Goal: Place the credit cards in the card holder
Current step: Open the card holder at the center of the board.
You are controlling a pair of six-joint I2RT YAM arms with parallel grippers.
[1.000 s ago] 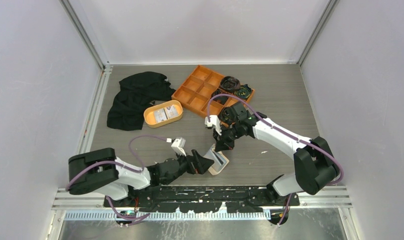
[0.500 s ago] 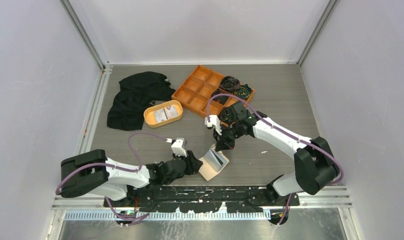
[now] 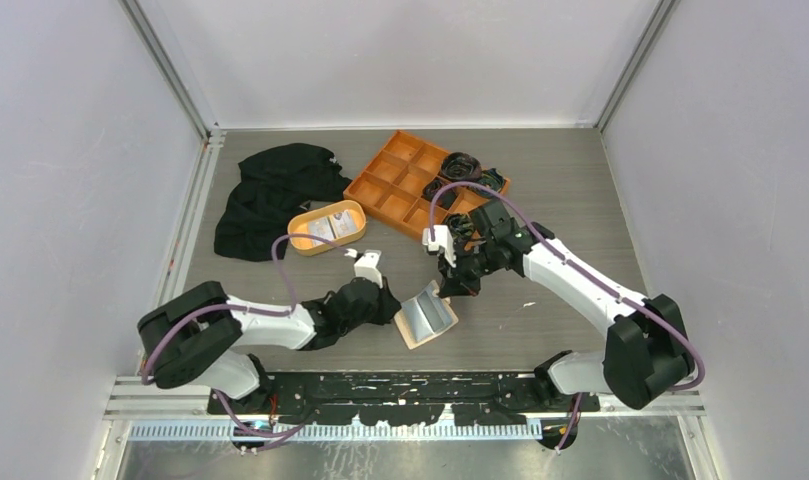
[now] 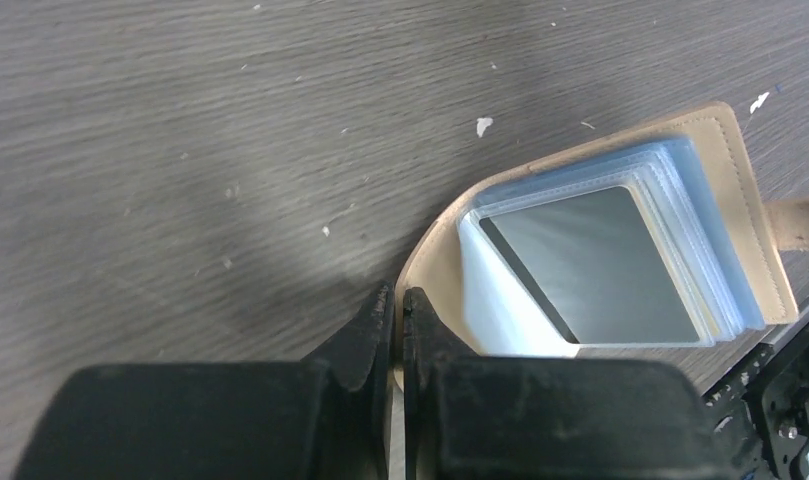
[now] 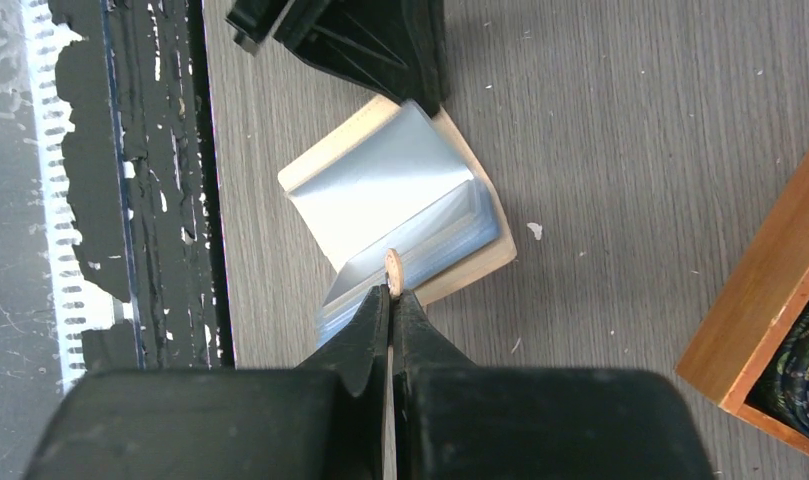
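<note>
Left pincer (image 4: 398, 297): jaws pressed together on the tan cover edge of the card holder (image 4: 600, 250), near one corner. The holder rests open on the tabletop (image 4: 180, 150), just ahead and to the right of the tips. Its stack of clear sleeves (image 4: 725, 290) faces up, with a dark grey card face showing in the top sleeve.

Right pincer (image 5: 391, 290): jaws closed, the tips nipping the holder's small tan snap tab (image 5: 392, 266). The holder spreads directly beyond these tips, opened in a V. The two pincers grip opposite sides, with the holder between them.

Credit cards (image 3: 330, 228): light ones with print, lying in the oval orange dish (image 3: 293, 235), well beyond the left pincer and apart from both. The orange divided tray (image 3: 378, 192) sits beyond the right pincer.
</note>
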